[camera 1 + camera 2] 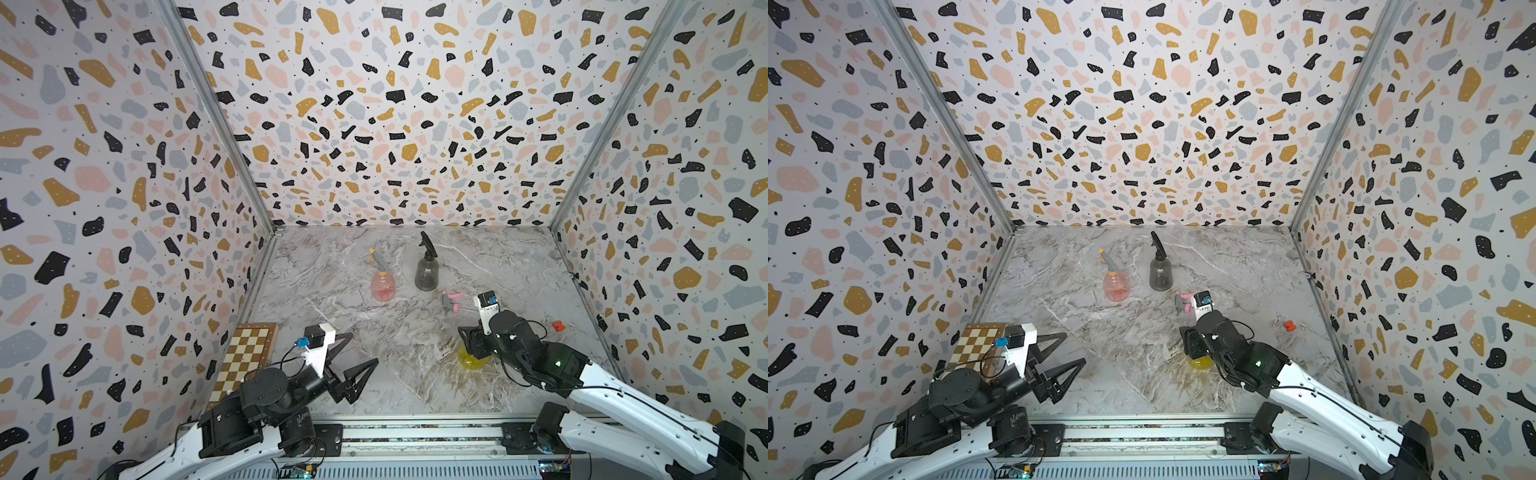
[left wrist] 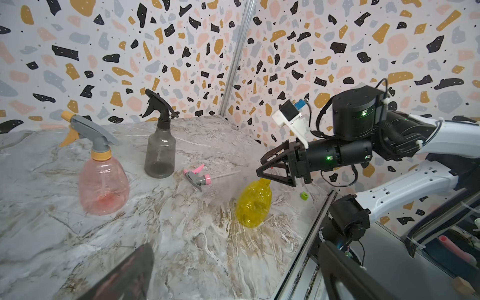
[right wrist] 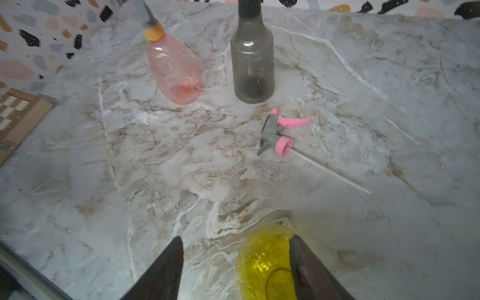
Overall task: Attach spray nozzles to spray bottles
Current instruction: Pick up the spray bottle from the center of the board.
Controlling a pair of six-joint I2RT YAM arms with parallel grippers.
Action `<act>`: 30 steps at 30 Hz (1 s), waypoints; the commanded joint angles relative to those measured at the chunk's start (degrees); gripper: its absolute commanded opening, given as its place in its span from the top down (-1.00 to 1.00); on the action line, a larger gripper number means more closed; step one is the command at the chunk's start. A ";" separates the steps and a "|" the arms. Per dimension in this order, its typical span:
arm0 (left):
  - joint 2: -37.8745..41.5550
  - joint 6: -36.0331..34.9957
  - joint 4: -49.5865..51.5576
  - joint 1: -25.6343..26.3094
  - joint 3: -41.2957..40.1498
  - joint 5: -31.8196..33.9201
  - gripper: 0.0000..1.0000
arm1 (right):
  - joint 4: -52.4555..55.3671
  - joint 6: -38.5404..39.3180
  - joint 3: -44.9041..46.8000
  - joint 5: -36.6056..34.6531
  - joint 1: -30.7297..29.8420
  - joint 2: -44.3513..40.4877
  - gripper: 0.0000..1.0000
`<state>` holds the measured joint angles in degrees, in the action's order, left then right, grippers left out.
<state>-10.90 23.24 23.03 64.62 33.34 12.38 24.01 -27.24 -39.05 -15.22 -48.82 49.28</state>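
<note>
The pink bottle (image 1: 383, 284) stands upright at mid-table with the grey-and-orange nozzle (image 2: 88, 130) on its neck. Beside it stands the smoky grey bottle (image 1: 427, 272), which carries the black nozzle (image 2: 158, 104). The grey-and-pink nozzle (image 3: 276, 132) lies loose on the table, its dip tube pointing away from the bottles. The yellow bottle (image 2: 254, 202) stands upright with a bare neck. My right gripper (image 3: 236, 239) is open around that neck, one finger close against it and a wide gap on the other side. My left gripper (image 1: 363, 348) hangs wide open and empty at front left.
A folded wooden chessboard (image 1: 245, 357) lies against the left wall by my left arm. A small red-orange piece (image 1: 559, 326) sits near the right wall. The metal rail (image 1: 415, 432) runs along the table's front edge.
</note>
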 commanded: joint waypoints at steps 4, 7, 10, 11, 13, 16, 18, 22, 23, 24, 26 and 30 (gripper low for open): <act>-1.02 1.38 -3.34 0.07 -0.55 -0.25 -0.98 | 2.09 -0.75 0.24 0.05 1.44 0.67 -0.15; -0.84 1.38 -3.43 0.07 -0.95 -0.07 -0.98 | 2.56 -0.96 1.02 -0.49 1.44 0.49 -0.06; -0.97 1.28 -4.07 0.07 -1.24 0.03 -0.98 | 3.34 -1.30 1.42 -0.95 1.45 0.23 0.03; -1.06 1.21 -4.31 0.07 -1.40 0.09 -0.98 | 3.52 -1.40 1.67 -0.95 1.44 0.12 0.04; -1.28 1.19 -4.55 0.07 -1.61 0.24 -0.98 | 3.50 -1.33 2.17 -1.58 1.45 0.13 0.05; -1.84 1.19 -4.83 0.13 -1.73 0.19 -0.98 | 3.34 -1.49 3.09 -1.83 1.55 0.62 0.08; -2.23 1.29 -4.98 0.07 -1.61 0.13 -0.98 | 3.54 -1.93 3.44 -1.76 1.60 0.91 0.10; -2.32 1.27 -4.91 0.08 -1.41 0.08 -0.98 | 3.50 -2.07 3.37 -1.54 1.61 0.72 0.28; -2.32 1.29 -4.82 0.07 -1.39 0.22 -0.97 | 3.61 -2.03 3.25 -1.48 1.53 0.65 0.34; -2.29 1.36 -4.76 0.08 -1.40 0.28 -0.97 | 3.70 -2.12 3.19 -1.35 1.50 0.58 0.37; -2.34 1.41 -4.75 0.07 -1.37 0.20 -0.98 | 3.60 -2.13 3.28 -0.89 1.56 0.25 0.47; -2.65 1.06 -4.57 0.08 -0.88 0.04 -0.97 | 4.03 -0.68 1.43 1.49 1.53 -0.33 0.73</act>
<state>-13.17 24.49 20.88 64.62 32.14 12.49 26.17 -28.56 -35.40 -15.75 -47.46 50.06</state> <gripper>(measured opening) 0.988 0.286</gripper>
